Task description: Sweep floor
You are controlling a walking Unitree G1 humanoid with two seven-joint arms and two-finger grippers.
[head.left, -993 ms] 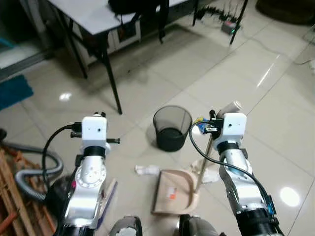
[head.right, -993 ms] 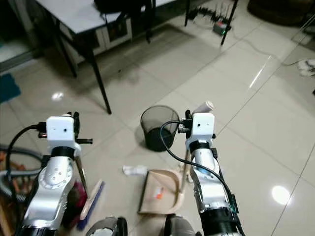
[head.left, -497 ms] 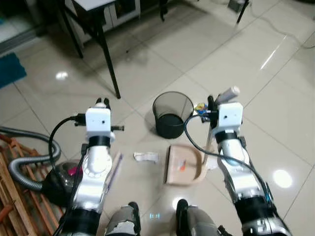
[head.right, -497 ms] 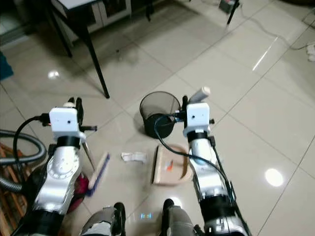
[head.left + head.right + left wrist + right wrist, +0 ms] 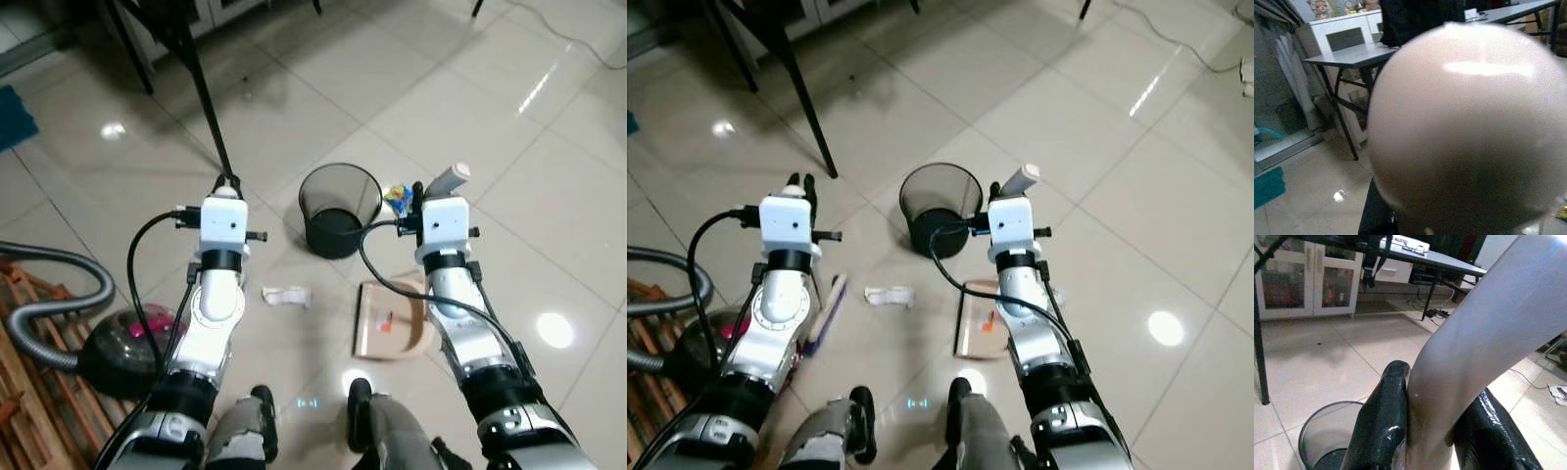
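One bin [image 5: 339, 210] centre frame. One paper wad [image 5: 286, 295] lower centre. One dustpan [image 5: 392, 320], handle clamped by right gripper [image 5: 1432, 431]. One brush [image 5: 827, 311], handle clamped by left gripper [image 5: 1382, 215].

My two silver jointed arms [image 5: 214, 323] end in white box-shaped wrist housings [image 5: 224, 221]. Black cables [image 5: 138, 284] loop beside each. I see glossy black fingers [image 5: 1382, 423]

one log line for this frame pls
right gripper: shut on dustpan handle | left gripper: broom handle | paper scrap: between broom, dustpan | bin: ahead
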